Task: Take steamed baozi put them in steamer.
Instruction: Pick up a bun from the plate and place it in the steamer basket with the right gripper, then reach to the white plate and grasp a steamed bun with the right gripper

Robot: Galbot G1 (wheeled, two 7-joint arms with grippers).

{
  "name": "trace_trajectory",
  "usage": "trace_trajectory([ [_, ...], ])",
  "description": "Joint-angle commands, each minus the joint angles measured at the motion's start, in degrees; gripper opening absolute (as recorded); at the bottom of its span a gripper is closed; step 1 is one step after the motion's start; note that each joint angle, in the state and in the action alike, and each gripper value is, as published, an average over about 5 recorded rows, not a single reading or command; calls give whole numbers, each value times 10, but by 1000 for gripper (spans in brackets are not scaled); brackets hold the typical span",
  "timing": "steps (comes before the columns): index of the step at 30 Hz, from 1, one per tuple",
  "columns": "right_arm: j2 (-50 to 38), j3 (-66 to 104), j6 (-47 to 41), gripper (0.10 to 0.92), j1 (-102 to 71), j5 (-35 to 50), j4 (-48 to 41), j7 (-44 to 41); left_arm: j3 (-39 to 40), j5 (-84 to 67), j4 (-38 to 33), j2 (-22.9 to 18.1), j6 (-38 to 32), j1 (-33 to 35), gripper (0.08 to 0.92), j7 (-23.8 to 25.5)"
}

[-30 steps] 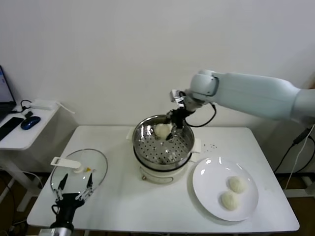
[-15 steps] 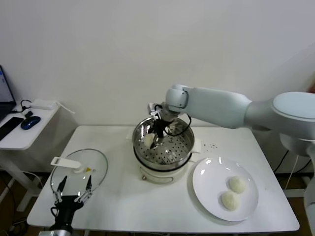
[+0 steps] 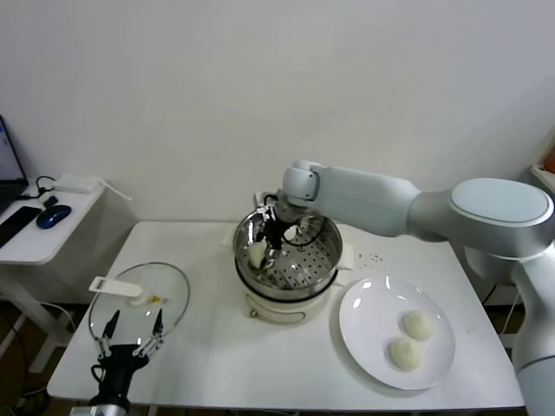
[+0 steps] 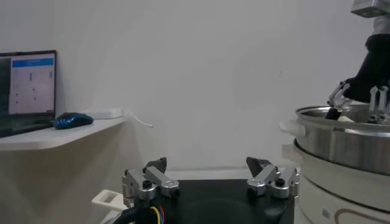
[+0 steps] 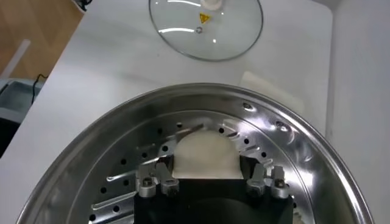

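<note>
You've got a shiny polished-metal steamer (image 3: 290, 251) with a perforated floor, mirror-bright on the inside wall. The baozi (image 5: 206, 153) in it looks soft, matt, doughy. Lid (image 3: 143, 299) is clear glossy glass, plate (image 3: 368, 334) smooth glossy white, table (image 3: 217, 355) flat matt white.

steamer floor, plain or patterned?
Patterned: the steamer floor is shiny steel dotted with small round holes, clearest in the right wrist view, around the bun.

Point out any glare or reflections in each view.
Head view: bright highlights on the steamer wall and a sheen on the glass lid. Right wrist view: streaky reflections across the steamer's inner wall by the baozi. Left wrist view: only a soft sheen on the steamer's side.
</note>
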Motion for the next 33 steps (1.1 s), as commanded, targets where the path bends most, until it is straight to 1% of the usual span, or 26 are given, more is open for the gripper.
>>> trace_trajectory([
  [1, 9, 9, 0, 696, -11, -12, -14, -1, 0, 1, 0, 0, 0, 0, 823, 0],
  [10, 10, 16, 0, 696, -17, -20, -17, 0, 0, 1, 0, 0, 0, 0, 823, 0],
  [12, 10, 17, 1, 707, -17, -21, -17, 0, 0, 1, 0, 0, 0, 0, 823, 0],
  [17, 3, 17, 4, 794, -8, -19, -10, -6, 0, 1, 0, -1, 0, 0, 823, 0],
  [20, -11, 12, 5, 819, 9, -12, 3, -17, 0, 1, 0, -1, 0, 0, 823, 0],
  [27, -83, -21, 10, 823, 93, 39, 81, -40, -2, -2, 0, 0, 3, -1, 823, 0],
  [33, -195, -74, 40, 823, 188, 85, 162, -77, 0, -1, -2, 1, 3, 0, 823, 0],
])
